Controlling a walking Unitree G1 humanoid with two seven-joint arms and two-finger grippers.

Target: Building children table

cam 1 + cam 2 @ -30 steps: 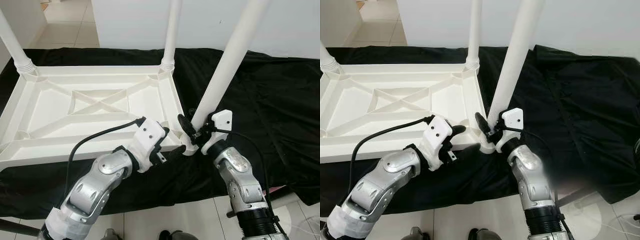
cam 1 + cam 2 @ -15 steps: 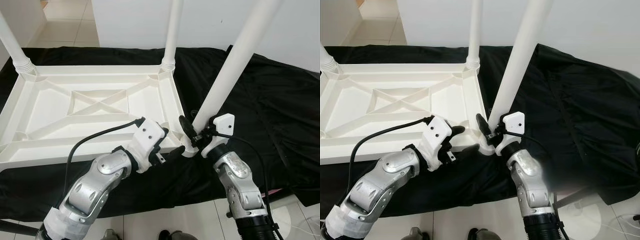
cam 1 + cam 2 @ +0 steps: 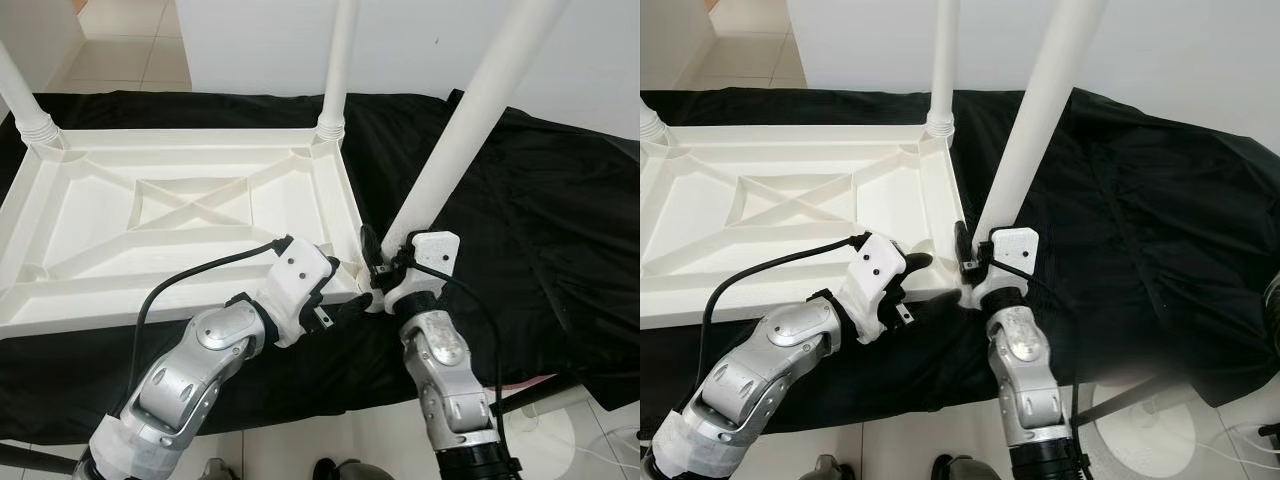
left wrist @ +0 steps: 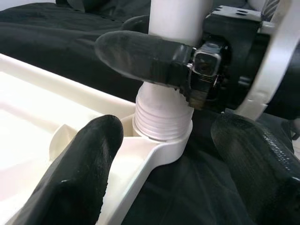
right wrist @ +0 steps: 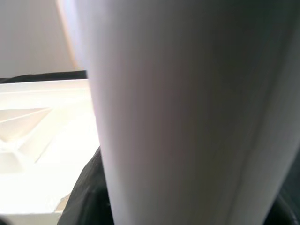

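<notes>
The white tabletop (image 3: 190, 215) lies upside down on a black cloth. Two white legs stand in its far corners (image 3: 338, 60) (image 3: 20, 95). A third white leg (image 3: 455, 140) leans up from the near right corner socket (image 4: 163, 117). My right gripper (image 3: 383, 262) is shut on this leg just above its threaded base, and the leg's shaft (image 5: 178, 112) fills its wrist view. My left gripper (image 3: 340, 292) is open and straddles that corner. One of its fingers (image 4: 79, 173) rests on the tabletop's rim and the other lies on the cloth.
The black cloth (image 3: 540, 210) covers the low surface and hangs over its near edge. White tiled floor (image 3: 330, 435) runs below the cloth, with a round white stand (image 3: 585, 425) at the bottom right. A white wall (image 3: 260, 40) stands behind.
My right forearm has swung leftward under the leg's base, with the wrist turning around the leg. The left arm has stayed at the corner.
</notes>
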